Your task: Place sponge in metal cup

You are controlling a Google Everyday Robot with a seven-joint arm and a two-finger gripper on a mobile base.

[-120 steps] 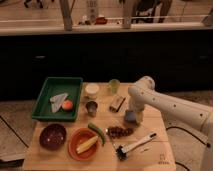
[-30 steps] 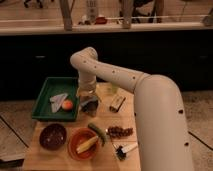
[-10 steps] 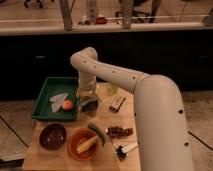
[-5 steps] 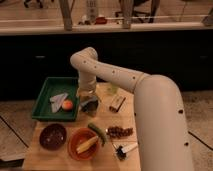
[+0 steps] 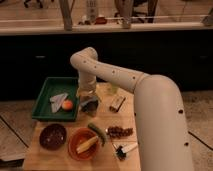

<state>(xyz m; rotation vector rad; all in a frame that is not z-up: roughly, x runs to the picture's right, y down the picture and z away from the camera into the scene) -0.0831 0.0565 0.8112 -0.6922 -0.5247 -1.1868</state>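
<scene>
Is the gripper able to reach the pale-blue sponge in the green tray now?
Probably yes. The gripper hangs beside the green tray, and only an orange fruit lies between it and the pale-blue sponge.

The gripper (image 5: pixel 89 105) hides the metal cup beneath it.

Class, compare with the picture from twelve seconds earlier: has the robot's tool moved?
Yes. The tool went from the table's right side leftward, now beside the green tray.
</scene>
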